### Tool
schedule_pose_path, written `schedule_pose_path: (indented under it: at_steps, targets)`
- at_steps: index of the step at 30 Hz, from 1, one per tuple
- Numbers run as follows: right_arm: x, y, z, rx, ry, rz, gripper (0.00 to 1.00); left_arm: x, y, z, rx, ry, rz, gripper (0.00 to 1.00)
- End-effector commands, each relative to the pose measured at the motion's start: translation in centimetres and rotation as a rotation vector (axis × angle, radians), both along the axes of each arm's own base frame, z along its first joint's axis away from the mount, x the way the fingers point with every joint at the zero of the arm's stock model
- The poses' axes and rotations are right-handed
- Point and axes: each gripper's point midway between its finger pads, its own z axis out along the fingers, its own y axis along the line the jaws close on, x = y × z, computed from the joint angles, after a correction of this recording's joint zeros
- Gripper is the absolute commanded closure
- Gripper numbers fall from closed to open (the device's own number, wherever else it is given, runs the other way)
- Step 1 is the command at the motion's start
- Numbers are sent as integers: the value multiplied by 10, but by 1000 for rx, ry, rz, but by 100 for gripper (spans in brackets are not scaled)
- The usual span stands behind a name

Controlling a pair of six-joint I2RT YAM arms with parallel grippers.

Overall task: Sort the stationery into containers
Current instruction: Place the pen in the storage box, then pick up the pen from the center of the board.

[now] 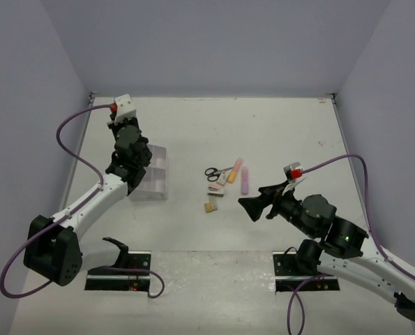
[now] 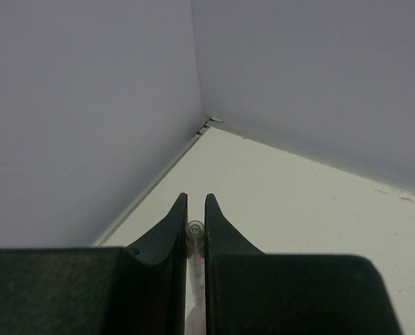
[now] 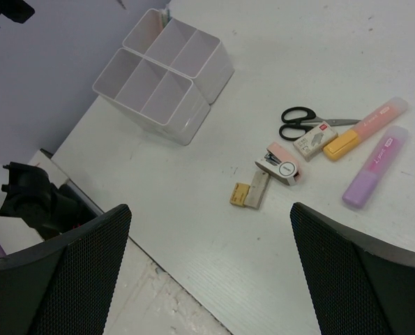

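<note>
The clear organiser box (image 1: 158,176) stands left of centre and also shows in the right wrist view (image 3: 162,77). My left gripper (image 1: 132,181) hovers at its left edge, shut on a thin clear pen (image 2: 194,234) held between the fingers (image 2: 196,199). My right gripper (image 1: 250,205) is open and empty (image 3: 208,209), just right of the stationery pile. The pile holds black-handled scissors (image 3: 298,122), an orange marker (image 3: 364,129), a lilac marker (image 3: 376,167), a pink and white stapler-like piece (image 3: 285,164), a tan eraser (image 3: 240,194) and a grey eraser (image 3: 258,190).
A small grey box (image 3: 315,142) lies between the scissors and the orange marker. Lilac walls close the table at the back and both sides. The arm mounts (image 1: 120,269) sit at the near edge.
</note>
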Motion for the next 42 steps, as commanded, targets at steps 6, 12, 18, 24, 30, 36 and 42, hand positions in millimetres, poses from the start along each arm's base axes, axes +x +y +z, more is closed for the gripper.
schedule_pose_path:
  at_steps: [6,12,18,24,30,36,42]
  targets:
    - [5,2,-3,-24,4,-14,1,1,9,-33,-88,-55,25,100]
    - [6,2,-2,-26,0,-20,1,3,4,-61,-128,-5,9,100]
    - [7,2,-1,-26,2,-22,1,6,1,-86,-137,84,10,41]
    - [9,6,-5,-53,18,-21,1,-10,7,-45,-264,18,56,1]
    - [25,4,-20,-101,95,-128,1,-49,-31,27,-387,-20,-324,0]
    - [44,2,-48,-239,244,-274,1,-109,-85,-18,-342,249,-747,0]
    - [64,20,-78,-373,388,-249,6,-137,-73,-65,-351,289,-733,0]
